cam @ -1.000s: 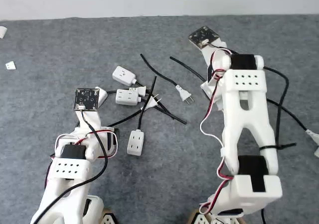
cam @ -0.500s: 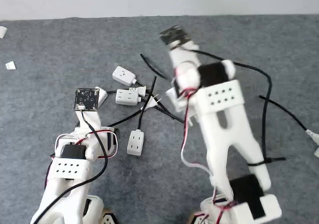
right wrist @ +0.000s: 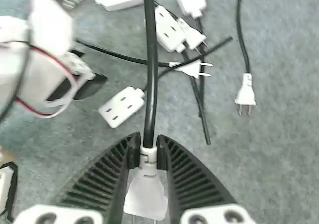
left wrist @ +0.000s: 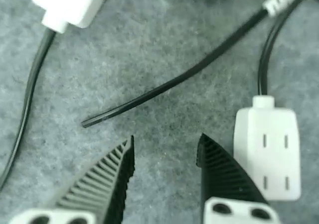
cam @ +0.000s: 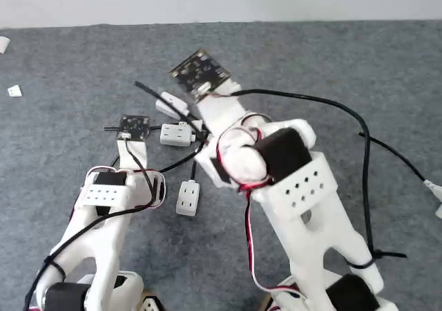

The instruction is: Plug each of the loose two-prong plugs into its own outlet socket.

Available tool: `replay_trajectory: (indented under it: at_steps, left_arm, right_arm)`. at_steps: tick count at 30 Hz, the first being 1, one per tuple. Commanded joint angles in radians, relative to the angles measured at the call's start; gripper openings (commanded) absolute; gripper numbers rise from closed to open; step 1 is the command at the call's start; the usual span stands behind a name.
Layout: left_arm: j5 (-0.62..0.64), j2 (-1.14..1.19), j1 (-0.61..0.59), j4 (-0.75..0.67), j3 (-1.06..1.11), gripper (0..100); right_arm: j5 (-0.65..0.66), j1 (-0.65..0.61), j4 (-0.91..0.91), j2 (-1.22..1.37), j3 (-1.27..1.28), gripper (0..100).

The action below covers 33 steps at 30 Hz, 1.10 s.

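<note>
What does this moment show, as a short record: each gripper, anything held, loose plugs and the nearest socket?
right gripper: shut on white plug, its black cord leading away between the fingers
left gripper: open, empty, over the grey carpet
nearest socket: outlet block beside one left finger, visible slots empty
loose plugs: lone plug lying apart; second plug among crossed cords
task state: held plug not yet in a socket

Grey table [cam: 69, 62] with sockets [cam: 188, 198], cords [left wrist: 174, 82]
</note>
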Motion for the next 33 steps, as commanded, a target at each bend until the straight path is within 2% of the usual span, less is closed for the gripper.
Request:
replay_trajectory:
  at_steps: [1,4,10,15,23,28,31,33]
  left_arm:
    - [-0.075,0.003,0.006,0.012,-0.05,19]
    - [-0.089,0.003,0.006,0.012,-0.05,19]
    - [-0.094,0.002,0.006,0.034,-0.053,19]
    - [-0.166,-0.02,0.008,0.051,-0.045,19]
    - [-0.272,-0.305,0.095,0.048,0.15,19]
    - [-0.267,-0.512,0.1,0.052,0.251,19]
    - [-0.262,-0.554,0.1,0.049,0.272,19]
    - [-0.21,-0.554,0.092,0.043,0.272,19]
  right_arm:
    - [-0.005,-0.062,0.002,-0.028,0.017,0.9]
    - [0.038,-0.099,-0.041,-0.03,0.103,0.9]
    - [0.044,-0.096,-0.18,-0.028,0.293,0.9]
    - [0.049,-0.087,-0.315,-0.028,0.416,0.9]
    - [0.051,-0.087,-0.44,-0.027,0.477,0.9]
    - [0.051,-0.085,-0.447,-0.027,0.474,0.9]
    - [0.044,-0.085,-0.449,-0.027,0.474,0.9]
    - [0.029,-0.082,-0.458,-0.027,0.479,0.9]
